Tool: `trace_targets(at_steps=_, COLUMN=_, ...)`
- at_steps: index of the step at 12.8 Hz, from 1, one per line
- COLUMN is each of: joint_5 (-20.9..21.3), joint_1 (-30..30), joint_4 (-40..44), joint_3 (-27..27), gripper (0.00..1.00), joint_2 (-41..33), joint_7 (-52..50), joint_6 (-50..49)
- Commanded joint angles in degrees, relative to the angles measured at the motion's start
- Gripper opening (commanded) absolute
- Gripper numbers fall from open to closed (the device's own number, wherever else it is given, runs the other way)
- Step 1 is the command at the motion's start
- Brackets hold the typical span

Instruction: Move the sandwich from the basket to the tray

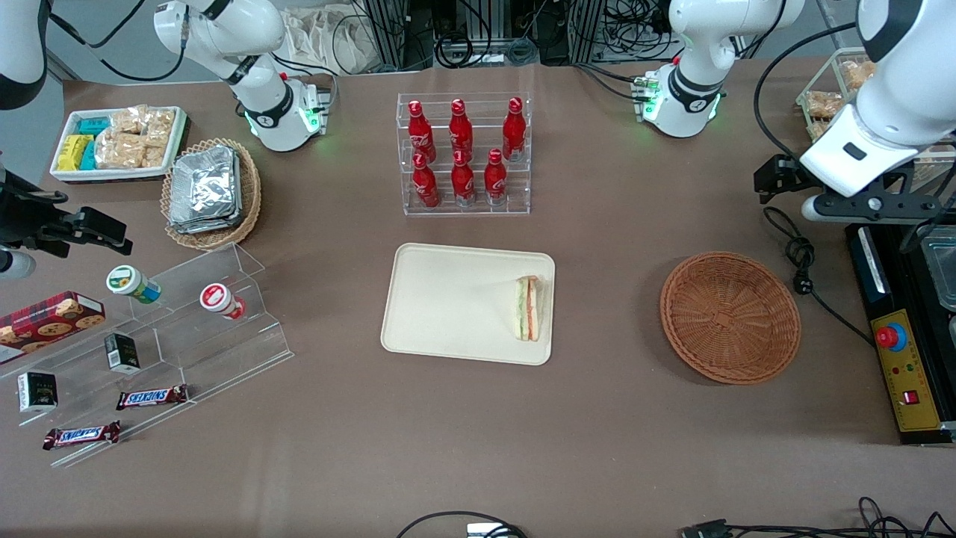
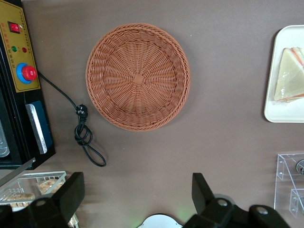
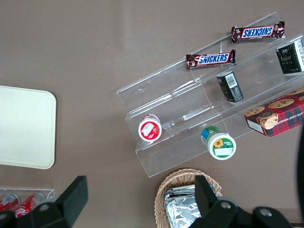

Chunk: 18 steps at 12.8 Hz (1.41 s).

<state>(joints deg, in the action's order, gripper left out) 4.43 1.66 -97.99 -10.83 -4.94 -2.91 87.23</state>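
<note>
The sandwich point(image 1: 528, 308) point(image 2: 289, 73), a white-bread wedge with green, orange and red layers, lies on the cream tray point(image 1: 448, 299) point(image 2: 280, 111), at the tray edge closest to the basket. The round reddish-brown wicker basket point(image 1: 730, 317) point(image 2: 137, 76) stands beside the tray toward the working arm's end of the table, with nothing in it. My gripper point(image 1: 777, 179) point(image 2: 137, 183) hangs high above the table, farther from the front camera than the basket. It is open and holds nothing.
A clear rack of red bottles point(image 1: 463, 153) stands farther back than the tray. A black cable point(image 1: 799, 261) and a control box with a red button point(image 1: 904, 373) lie beside the basket. A stepped clear shelf point(image 1: 187, 321), a tan basket of foil packs point(image 1: 211, 193) and a white snack bin point(image 1: 119, 142) sit toward the parked arm's end.
</note>
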Motion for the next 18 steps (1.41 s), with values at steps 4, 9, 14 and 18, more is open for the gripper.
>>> trace_targets(at_steps=4, joint_5=-2.92, joint_1=-1.67, joint_4=-1.24, joint_3=5.91, gripper=1.0, joint_2=-1.39, joint_7=-0.08, joint_6=1.72)
trace_targets(at_steps=9, joint_5=-3.72, joint_1=-1.04, joint_4=-1.24, joint_3=6.0, gripper=1.0, joint_2=-1.3, joint_7=-0.17, joint_6=1.81)
trace_targets(at_steps=14, joint_5=-3.72, joint_1=-1.13, joint_4=-0.63, joint_3=6.0, gripper=1.0, joint_2=0.02, joint_7=-0.17, joint_6=1.28)
trace_targets(at_steps=18, joint_5=-3.72, joint_1=-1.13, joint_4=-0.72, joint_3=6.0, gripper=1.0, joint_2=0.02, joint_7=-0.17, joint_6=1.28)
